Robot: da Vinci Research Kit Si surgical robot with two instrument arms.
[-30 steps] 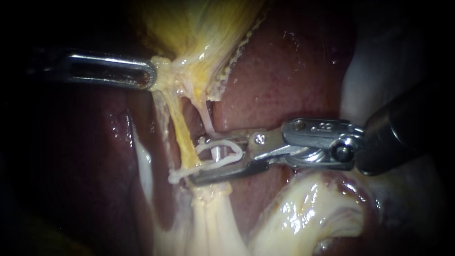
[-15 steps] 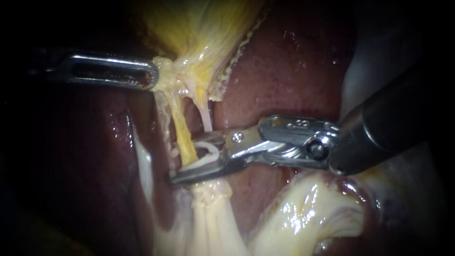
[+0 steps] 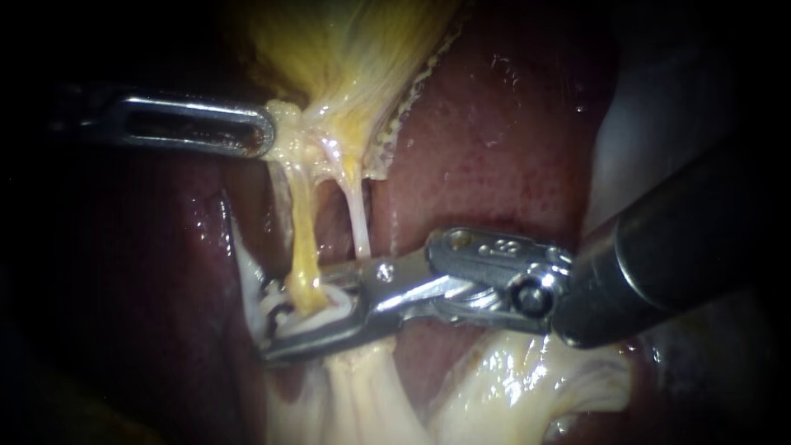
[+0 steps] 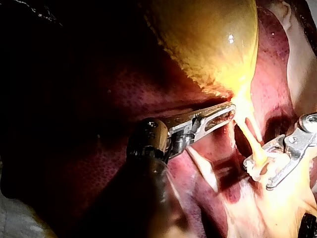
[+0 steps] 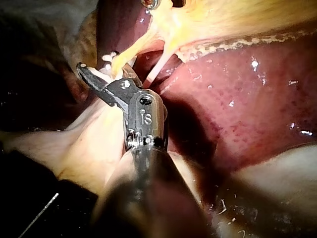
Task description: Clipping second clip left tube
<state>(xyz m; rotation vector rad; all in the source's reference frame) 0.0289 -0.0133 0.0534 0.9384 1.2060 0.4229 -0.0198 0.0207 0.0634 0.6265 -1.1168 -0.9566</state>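
The right instrument's hand (image 3: 269, 323) has its two jaws standing apart around the left tube (image 3: 301, 239), with a white clip (image 3: 325, 317) seated between them and touched by both, so it grips the clip and has not squeezed it home. The left instrument's hand (image 3: 262, 132) is closed on the lower end of the gallbladder (image 3: 346, 49) and holds it up and to the side, which draws the strands taut.

The dark red liver (image 3: 494, 140) fills the background. The yellow gallbladder narrows over it into two strands. The left tube is the thicker yellow one, running down into the clip's open loop. The right tube (image 3: 357, 222) is the thin pale one just beside it, and it passes behind the upper jaw, outside the clip.

As I judge it, the step in hand is seating the clip across the left tube. The next move calls for checking that the tube lies fully within the loop and the right tube stays out, then closing firmly. I cannot make out another clip on this tube.
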